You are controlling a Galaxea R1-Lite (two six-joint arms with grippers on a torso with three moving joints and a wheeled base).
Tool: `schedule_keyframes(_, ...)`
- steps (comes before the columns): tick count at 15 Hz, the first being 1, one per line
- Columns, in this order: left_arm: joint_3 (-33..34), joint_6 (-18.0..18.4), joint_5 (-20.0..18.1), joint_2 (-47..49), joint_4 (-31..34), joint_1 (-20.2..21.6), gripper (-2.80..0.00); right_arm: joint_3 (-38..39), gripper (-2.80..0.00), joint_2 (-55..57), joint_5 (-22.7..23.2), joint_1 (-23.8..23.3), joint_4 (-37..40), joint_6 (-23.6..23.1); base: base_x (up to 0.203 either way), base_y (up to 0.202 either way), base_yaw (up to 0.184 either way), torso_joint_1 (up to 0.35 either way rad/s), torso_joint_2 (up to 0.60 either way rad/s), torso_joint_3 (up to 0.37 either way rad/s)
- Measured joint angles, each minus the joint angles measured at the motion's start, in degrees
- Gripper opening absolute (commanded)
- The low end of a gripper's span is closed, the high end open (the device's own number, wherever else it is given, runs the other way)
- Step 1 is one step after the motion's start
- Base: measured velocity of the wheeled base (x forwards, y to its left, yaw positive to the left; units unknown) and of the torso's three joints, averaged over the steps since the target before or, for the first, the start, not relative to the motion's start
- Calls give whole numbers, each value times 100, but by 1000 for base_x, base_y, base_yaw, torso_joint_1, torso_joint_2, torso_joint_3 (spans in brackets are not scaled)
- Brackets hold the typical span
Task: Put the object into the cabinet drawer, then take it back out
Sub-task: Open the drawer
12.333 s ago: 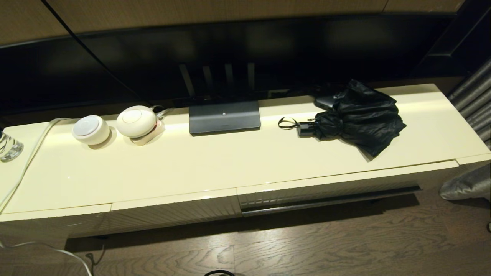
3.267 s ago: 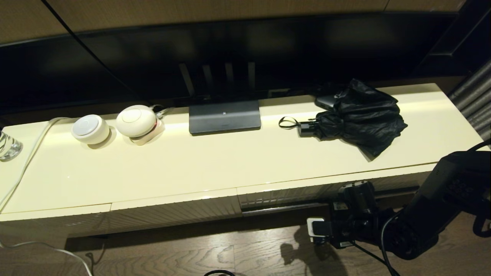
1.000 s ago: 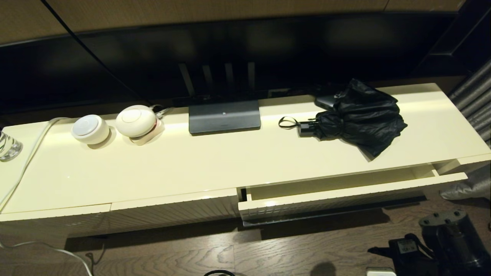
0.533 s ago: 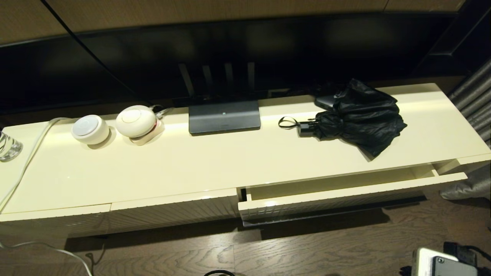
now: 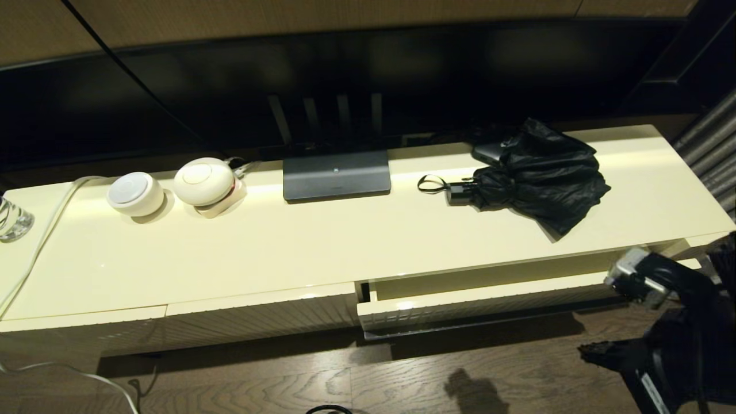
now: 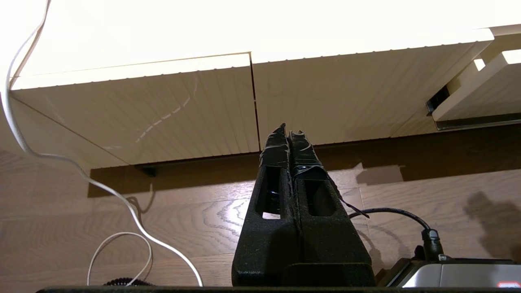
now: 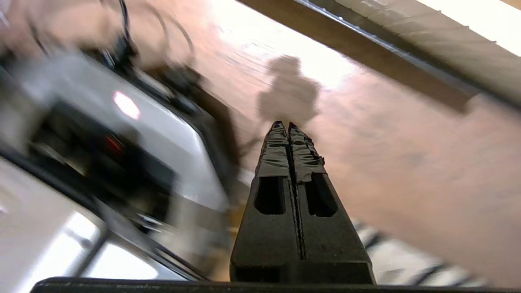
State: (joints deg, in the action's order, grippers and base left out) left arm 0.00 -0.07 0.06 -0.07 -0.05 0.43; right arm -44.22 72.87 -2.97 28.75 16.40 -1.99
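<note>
The object, a black folding umbrella (image 5: 537,172), lies on the right part of the cream cabinet top (image 5: 322,247), its short handle and wrist loop (image 5: 431,184) pointing left. Below it the cabinet drawer (image 5: 489,294) stands partly pulled out, its dark bar handle (image 5: 494,313) under the ribbed front; the inside that shows is bare. My right arm (image 5: 673,322) is at the lower right, beside the drawer's right end. The right gripper (image 7: 288,124) is shut and empty, over the wood floor. My left gripper (image 6: 288,129) is shut and empty, low in front of the ribbed panels (image 6: 171,110); the drawer (image 6: 476,95) shows past them.
A dark router (image 5: 336,175) sits mid-cabinet, with two white round devices (image 5: 136,194) (image 5: 204,183) and a glass (image 5: 11,218) further left. A small black box (image 5: 489,152) lies behind the umbrella. A white cable (image 6: 73,162) trails on the floor. Grey fabric (image 5: 713,144) hangs at right.
The drawer, shut earlier, stands pulled out and has not moved in the last second. My right arm dropped low, then rose beside the drawer's right end, and its gripper closed.
</note>
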Motion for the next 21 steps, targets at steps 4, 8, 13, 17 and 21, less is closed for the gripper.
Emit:
schedule_keyframes(4,0,0,1,0,2,-1,-280,-513,-280,778,-46,-21,-14,1100,0,0,0,0,0,0)
schedule_keyframes(8,0,-2,2,0,2,-1,-280,-894,-280,1409,-325,-224,-402,1555,0,0,0,0,0,0)
schedule_keyframes(13,0,0,1,0,4,-1,-280,-1290,-280,1824,-474,-412,-468,1740,0,0,0,0,0,0)
schedule_keyframes(17,0,2,1,0,0,-1,-280,-1382,-280,2050,-481,-494,-519,1753,0,0,0,0,0,0)
schedule_keyframes(21,0,-2,1,0,0,-1,-280,-1467,-280,2223,-482,-685,-636,1747,0,0,0,0,0,0)
